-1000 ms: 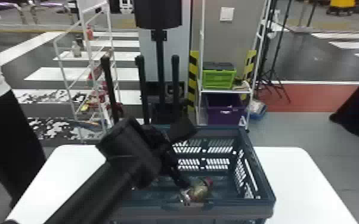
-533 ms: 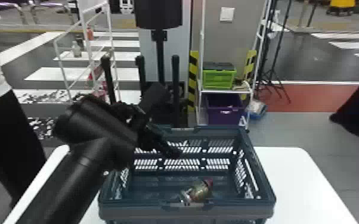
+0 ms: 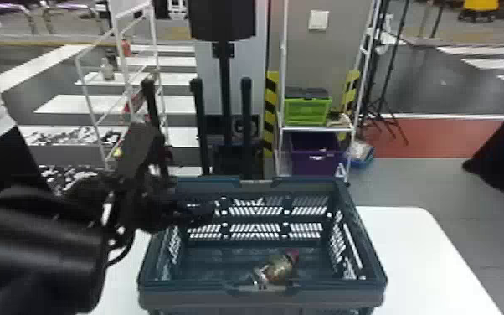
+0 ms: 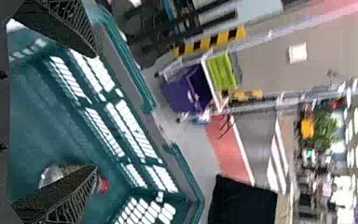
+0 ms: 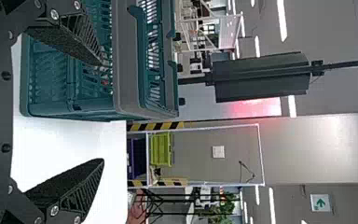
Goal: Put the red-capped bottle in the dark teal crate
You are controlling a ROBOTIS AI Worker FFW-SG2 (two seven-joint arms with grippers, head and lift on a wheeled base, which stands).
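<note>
Dark teal crate holds the red-capped bottle on its side

I see bright room. Long white ceiling lights shine in right wrist view, with pink glow too. Counter looks very white. Dark teal crate looks darker inside. Soft shine on black left arm.

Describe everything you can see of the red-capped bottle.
The bottle lies on its side on the floor of the dark teal crate, near the front wall. Its body looks shiny, partly see-through and greenish-brown; the red cap points toward the crate's far right. The left gripper is open and not holding it. Whether the bottle touches the front wall, I cannot tell.
</note>
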